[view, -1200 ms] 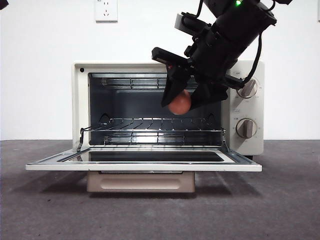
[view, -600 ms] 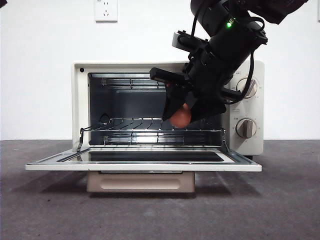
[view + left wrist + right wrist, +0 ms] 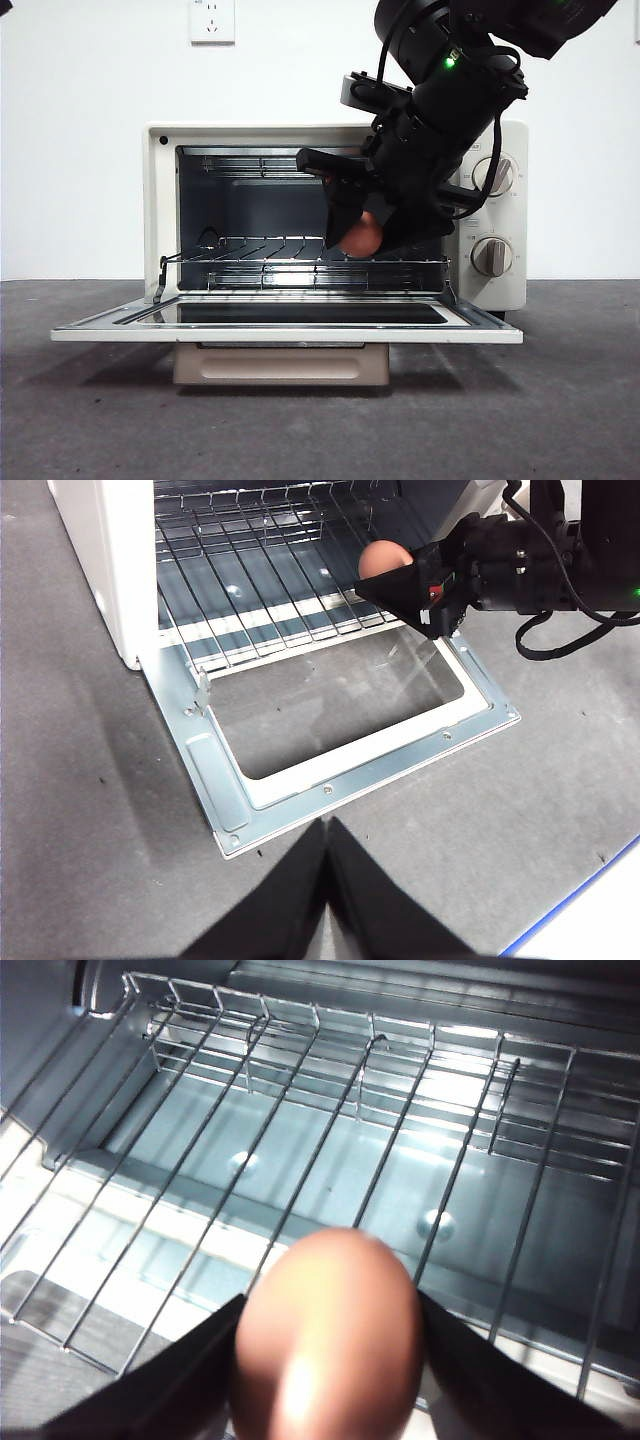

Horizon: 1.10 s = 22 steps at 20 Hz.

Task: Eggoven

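A: Where does the front camera sit?

B: Low, near table (image 3: 560,420) height, looking level at the toaster oven (image 3: 160,200) with its door (image 3: 290,334) dropped toward the lens. It stands close; the oven fills the middle.

A: And the left wrist one?

B: High and well back, looking down at the door's front edge and the wire rack (image 3: 260,590), with the table around it.

A: The right wrist?

B: Very near, peering past the egg (image 3: 330,1340) into the cavity, rack bars just beyond.

A: What do they share?

B: All three catch the rack and the egg; front and left wrist also share the door.
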Each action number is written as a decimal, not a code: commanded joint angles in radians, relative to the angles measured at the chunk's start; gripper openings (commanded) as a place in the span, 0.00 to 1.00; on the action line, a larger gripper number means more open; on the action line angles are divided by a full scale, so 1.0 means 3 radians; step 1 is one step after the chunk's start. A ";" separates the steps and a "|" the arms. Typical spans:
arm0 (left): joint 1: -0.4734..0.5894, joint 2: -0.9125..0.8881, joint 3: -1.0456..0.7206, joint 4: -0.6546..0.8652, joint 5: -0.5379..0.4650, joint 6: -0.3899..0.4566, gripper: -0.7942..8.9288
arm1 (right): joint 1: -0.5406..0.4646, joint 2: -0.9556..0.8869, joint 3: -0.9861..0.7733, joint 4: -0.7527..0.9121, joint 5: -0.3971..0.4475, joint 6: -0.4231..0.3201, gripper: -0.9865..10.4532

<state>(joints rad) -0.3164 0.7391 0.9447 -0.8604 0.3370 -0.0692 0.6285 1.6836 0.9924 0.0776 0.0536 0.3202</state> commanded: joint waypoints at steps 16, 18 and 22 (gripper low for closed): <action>-0.0005 0.0019 0.0023 0.0053 0.0001 0.0058 0.09 | 0.0062 -0.0362 0.0148 -0.0549 -0.0005 0.0046 0.36; -0.0005 0.0042 0.0023 0.0128 -0.0001 0.0081 0.09 | 0.0159 -0.0596 0.0148 -0.0764 -0.0004 0.0045 0.36; 0.0092 0.0224 -0.0104 0.0486 0.0000 0.0005 0.09 | 0.0431 -0.1272 0.0148 -0.1236 -0.0004 0.0042 0.36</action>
<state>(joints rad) -0.2867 0.7979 0.9127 -0.7170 0.3382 -0.0658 0.7475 1.3006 1.0183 -0.2962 0.0525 0.3225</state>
